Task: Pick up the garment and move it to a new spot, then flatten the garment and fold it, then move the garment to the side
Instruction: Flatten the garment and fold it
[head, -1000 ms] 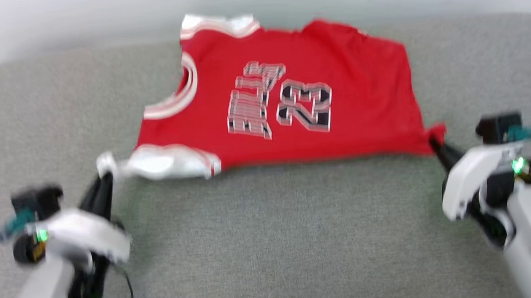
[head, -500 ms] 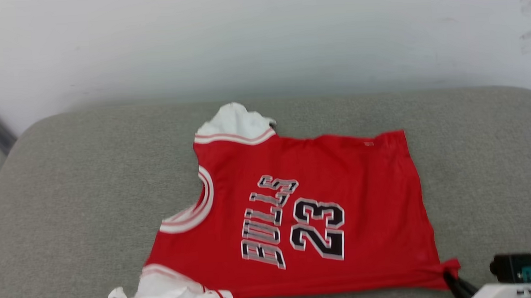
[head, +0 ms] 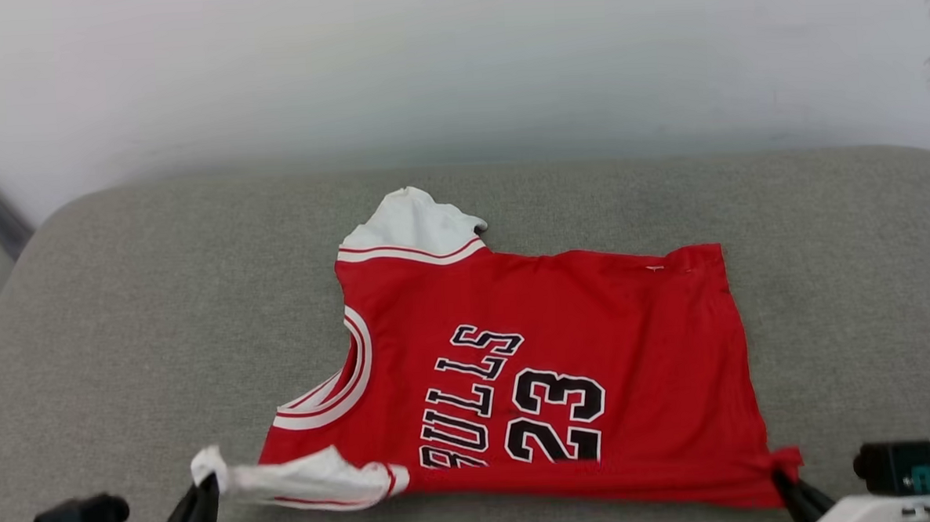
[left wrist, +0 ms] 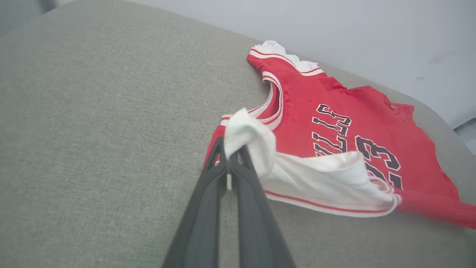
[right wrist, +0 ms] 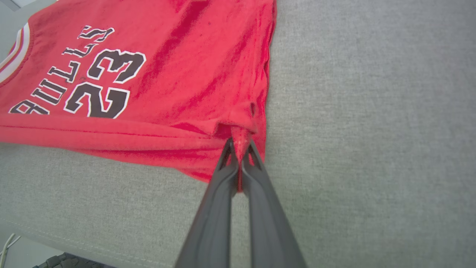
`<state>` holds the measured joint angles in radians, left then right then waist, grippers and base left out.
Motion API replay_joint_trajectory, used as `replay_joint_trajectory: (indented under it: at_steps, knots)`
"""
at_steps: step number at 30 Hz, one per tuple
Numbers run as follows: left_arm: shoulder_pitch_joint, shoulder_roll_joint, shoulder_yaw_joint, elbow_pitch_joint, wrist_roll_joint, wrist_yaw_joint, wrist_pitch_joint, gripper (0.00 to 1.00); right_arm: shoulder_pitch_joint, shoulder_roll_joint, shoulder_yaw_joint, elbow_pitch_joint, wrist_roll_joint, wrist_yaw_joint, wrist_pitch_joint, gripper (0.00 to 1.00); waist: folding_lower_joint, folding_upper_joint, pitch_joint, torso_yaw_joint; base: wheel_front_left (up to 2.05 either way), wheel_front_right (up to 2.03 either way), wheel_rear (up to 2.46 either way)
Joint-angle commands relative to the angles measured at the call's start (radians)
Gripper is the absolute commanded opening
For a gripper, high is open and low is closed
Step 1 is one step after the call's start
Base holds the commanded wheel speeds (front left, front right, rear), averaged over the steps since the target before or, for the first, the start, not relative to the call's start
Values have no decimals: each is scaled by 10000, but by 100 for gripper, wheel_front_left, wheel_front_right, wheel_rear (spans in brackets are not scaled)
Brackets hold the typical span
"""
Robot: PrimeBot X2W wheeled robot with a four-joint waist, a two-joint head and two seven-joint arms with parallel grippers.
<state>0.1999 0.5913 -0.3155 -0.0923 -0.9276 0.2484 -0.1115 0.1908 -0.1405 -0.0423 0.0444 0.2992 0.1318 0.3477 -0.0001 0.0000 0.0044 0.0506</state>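
Note:
The garment [head: 594, 342], a red jersey with white sleeves and black "BULLS 23" lettering, lies spread on a grey cushion, neck to the left. My left gripper [head: 208, 485] is shut on the near white sleeve [left wrist: 256, 149], which is lifted and bunched at the fingertips [left wrist: 223, 156]. At the lower right, my right gripper [head: 781, 479] is shut on the near hem corner [right wrist: 240, 139] of the red body, and the near edge is raised and rolled slightly. The far sleeve [head: 412, 220] rests flat on the cushion.
The grey cushion [head: 122, 307] extends wide on both sides of the jersey, with rounded far corners. A pale wall [head: 456, 65] rises just behind it. The cushion's near edge and a dark object below it show in the right wrist view [right wrist: 67, 260].
The head camera tilted up, so the picture shifted down. Both grippers keep their hold, and the near edge of the jersey has lifted and begun to roll over the lettering.

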Motion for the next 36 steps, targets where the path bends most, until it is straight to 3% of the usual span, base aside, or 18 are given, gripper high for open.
replay_joint_trajectory:
  at_steps: [1,10,21,24,25,27,31,36]
  knots:
    - [-417,34,-29,-2,115,-90,14,0,-402,-58,63,-169,-150,-20,79,0,1,0,224,-16,0,0,0]
    - [-2754,-688,-533,1218,444,-968,-234,0,-1914,-223,167,95,-593,-16,442,0,1,0,1330,143,0,0,0]
    - [-4771,-1708,-1350,4479,331,-2453,-112,0,-2984,-413,602,1745,-592,-16,225,0,1,0,2108,184,0,0,0]
    - [-5054,-1895,-1549,5228,247,-2828,45,0,-3064,-450,815,2213,-530,-16,20,51,1,0,2006,154,0,0,0]
    - [-5131,-1916,-1604,5436,257,-2923,79,24,-3089,-477,906,2282,-478,-16,-121,100,1,0,1952,144,0,0,0]
    - [-5223,-1986,-1632,5760,244,-3022,-17,100,-3089,-531,1033,2353,-385,-15,-478,100,1,0,1794,134,0,0,0]
    - [-5284,-1972,-1563,6197,188,-3050,-153,100,-2934,-545,1044,2094,6,-15,-1905,100,1,0,1409,122,0,0,0]
    - [-5153,-1485,-1407,6170,241,-2789,26,100,-2682,-462,1101,1732,73,-15,-3584,100,1,0,943,-62,0,0,0]
